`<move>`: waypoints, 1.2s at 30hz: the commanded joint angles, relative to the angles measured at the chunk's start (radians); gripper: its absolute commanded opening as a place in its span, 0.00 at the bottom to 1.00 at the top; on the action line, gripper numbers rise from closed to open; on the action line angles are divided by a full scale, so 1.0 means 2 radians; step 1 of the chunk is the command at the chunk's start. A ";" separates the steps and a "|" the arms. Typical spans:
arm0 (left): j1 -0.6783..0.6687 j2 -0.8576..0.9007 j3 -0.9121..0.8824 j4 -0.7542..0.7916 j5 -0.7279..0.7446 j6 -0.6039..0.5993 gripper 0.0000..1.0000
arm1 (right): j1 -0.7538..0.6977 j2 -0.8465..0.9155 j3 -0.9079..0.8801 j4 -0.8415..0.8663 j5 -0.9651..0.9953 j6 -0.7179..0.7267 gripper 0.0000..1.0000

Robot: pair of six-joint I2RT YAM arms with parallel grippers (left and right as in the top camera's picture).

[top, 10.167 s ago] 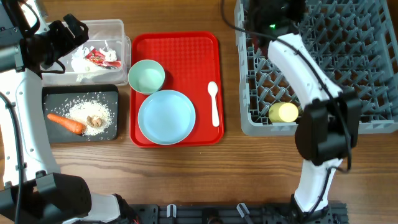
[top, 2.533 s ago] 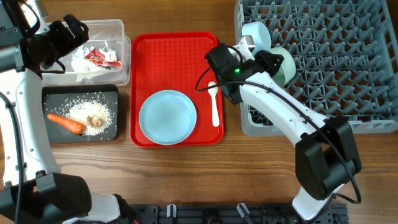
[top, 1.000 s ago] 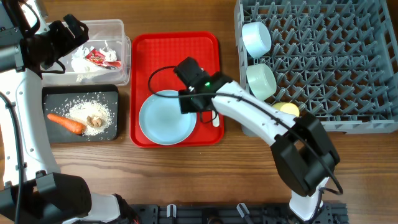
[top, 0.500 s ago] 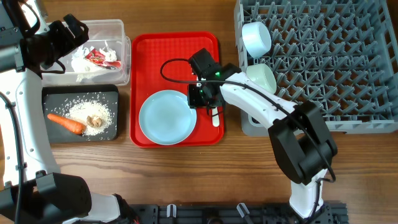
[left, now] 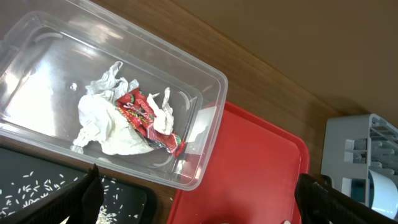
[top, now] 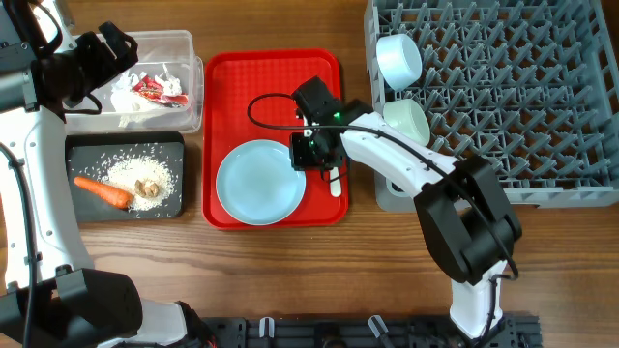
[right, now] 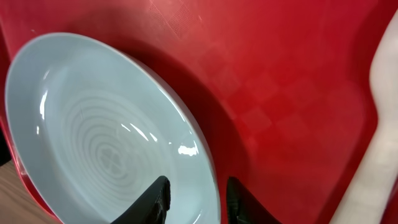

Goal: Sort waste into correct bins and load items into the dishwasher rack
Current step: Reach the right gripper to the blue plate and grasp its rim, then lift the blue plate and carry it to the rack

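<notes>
The light blue plate lies on the red tray. My right gripper is low at the plate's right rim. In the right wrist view its fingers straddle the rim of the plate with a narrow gap, one over the plate, one over the tray. The white spoon lies just right of it and also shows in the right wrist view. The light blue bowl and pale green bowl sit in the grey rack. The yellow cup is hidden. My left gripper hovers open over the clear tub.
The clear tub holds white tissue and the red wrapper. The black tray holds the carrot, rice and brown scraps. My right arm reaches from the rack's front left corner across the red tray.
The pale green bowl went from the red tray into the rack. My right gripper then came back over the tray and settled at the plate's right rim. The left arm has not moved.
</notes>
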 commanded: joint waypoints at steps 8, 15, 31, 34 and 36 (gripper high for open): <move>0.001 0.000 0.003 0.001 -0.003 0.003 1.00 | 0.000 0.054 0.051 -0.041 -0.019 -0.016 0.29; 0.001 0.000 0.003 0.001 -0.003 0.003 1.00 | 0.000 0.054 0.059 -0.038 -0.021 -0.018 0.09; 0.001 0.000 0.003 0.001 -0.003 0.003 1.00 | 0.000 0.011 0.105 -0.048 0.072 -0.080 0.04; 0.001 0.000 0.003 0.001 -0.003 0.003 1.00 | 0.000 -0.036 0.105 -0.047 0.157 -0.104 0.05; 0.001 0.000 0.003 0.001 -0.003 0.003 1.00 | 0.000 -0.074 0.105 -0.045 0.228 -0.112 0.04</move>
